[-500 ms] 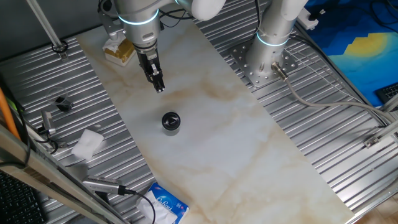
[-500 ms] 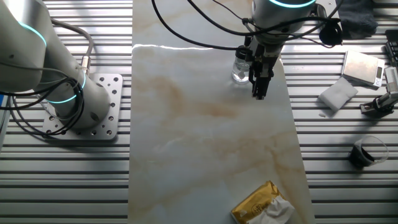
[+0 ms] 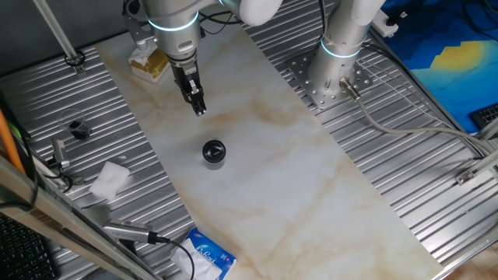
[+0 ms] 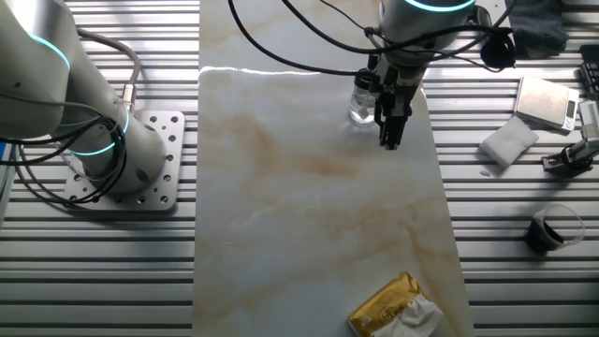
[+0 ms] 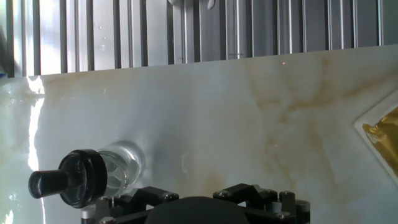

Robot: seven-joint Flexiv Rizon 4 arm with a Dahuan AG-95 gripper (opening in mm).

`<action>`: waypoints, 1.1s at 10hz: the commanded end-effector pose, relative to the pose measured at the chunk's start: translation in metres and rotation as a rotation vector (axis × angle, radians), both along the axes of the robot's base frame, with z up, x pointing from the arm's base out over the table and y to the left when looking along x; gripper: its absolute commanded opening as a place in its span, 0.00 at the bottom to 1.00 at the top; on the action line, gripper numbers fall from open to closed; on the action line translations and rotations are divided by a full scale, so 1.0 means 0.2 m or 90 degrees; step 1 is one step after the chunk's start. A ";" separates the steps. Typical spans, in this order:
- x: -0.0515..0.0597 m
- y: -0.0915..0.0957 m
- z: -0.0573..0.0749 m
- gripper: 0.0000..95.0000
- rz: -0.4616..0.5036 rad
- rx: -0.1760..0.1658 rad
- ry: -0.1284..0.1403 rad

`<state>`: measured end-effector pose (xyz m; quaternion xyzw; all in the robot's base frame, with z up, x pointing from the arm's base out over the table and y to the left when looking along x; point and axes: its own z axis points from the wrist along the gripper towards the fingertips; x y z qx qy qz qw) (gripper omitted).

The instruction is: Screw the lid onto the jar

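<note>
The jar (image 3: 215, 160) stands upright on the marble board, with the black lid (image 3: 214, 149) sitting on its top. In the other fixed view its pale translucent body (image 4: 361, 101) and the lid's black rim show, partly hidden behind the hand. In the hand view the jar (image 5: 122, 165) and lid (image 5: 81, 177) lie at the lower left. My gripper (image 3: 199, 109) hangs above the board, apart from the jar and on its far side. It also shows in the other fixed view (image 4: 389, 139). Its fingers are wide open and hold nothing. The hand view shows the gripper's body and spread fingers at the bottom edge.
A yellow packet (image 3: 150, 64) lies on the board behind the gripper. A white tissue wad (image 3: 109, 179), a small black metal piece (image 3: 78, 128) and a blue-white pack (image 3: 208, 255) lie on the ribbed table. A second arm's base (image 3: 334, 74) stands at the right.
</note>
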<state>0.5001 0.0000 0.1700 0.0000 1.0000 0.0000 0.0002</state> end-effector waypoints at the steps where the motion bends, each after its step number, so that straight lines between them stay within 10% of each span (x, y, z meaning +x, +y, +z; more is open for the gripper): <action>1: 0.00 0.00 0.00 0.00 0.133 -0.005 -0.005; 11: 0.00 0.00 0.00 0.00 0.136 -0.006 -0.002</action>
